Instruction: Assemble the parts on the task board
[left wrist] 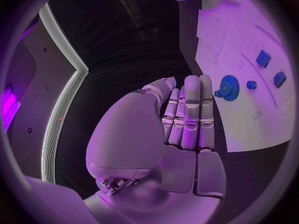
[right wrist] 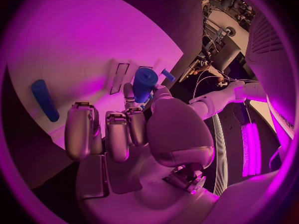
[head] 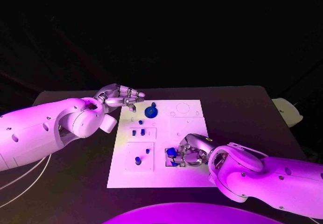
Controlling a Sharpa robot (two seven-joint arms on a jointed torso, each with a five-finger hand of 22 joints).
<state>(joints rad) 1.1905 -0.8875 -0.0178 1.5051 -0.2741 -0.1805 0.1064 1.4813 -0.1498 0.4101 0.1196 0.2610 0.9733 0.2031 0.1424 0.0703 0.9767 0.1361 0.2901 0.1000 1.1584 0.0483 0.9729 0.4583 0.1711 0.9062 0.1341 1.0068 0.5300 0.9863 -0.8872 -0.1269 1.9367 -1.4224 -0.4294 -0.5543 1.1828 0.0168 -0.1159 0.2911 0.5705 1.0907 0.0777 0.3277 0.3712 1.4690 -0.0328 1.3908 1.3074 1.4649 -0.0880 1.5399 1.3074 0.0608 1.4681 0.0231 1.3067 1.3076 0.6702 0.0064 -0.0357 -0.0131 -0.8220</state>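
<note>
Status, judged from how things lie now: assembly is partly done, with work in hand at the near end of the board.

The flat white rectangular task board (head: 176, 140) lies mid-table on the black table (head: 249, 107). Parts seen on it:

- Far end: a round blue toothed gear (head: 151, 112) sits on the board w/ a small blue peg (head: 154, 104) just beyond it. In the left wrist view the gear (left wrist: 229, 88) looks seated flat — prob. done.
- Mid section: small blue rectangular blocks (head: 138, 132) stand in a marked field; a small blue button (head: 141, 122) lies just beyond them.
- Near left: a short blue pin (head: 138, 160) and a smaller blue stud (head: 147, 150) stand in a raised square plate.

Right hand (head: 188, 151): its silver fingers are curled around a blue cylindrical part (head: 172, 153), held over the square recess at the near-middle of the board. The right wrist view shows the cylinder (right wrist: 144, 84) pinched at the fingertips, well above the board surface. It is not seated yet. The short blue pin stands on the board nearby.

Left hand (head: 123, 99): hovers at the far-left corner of the board, fingers extended and close together, holding nothing, apart from the gear.

Left to do, approx.: seat the cylinder, then any loose pieces.
</note>
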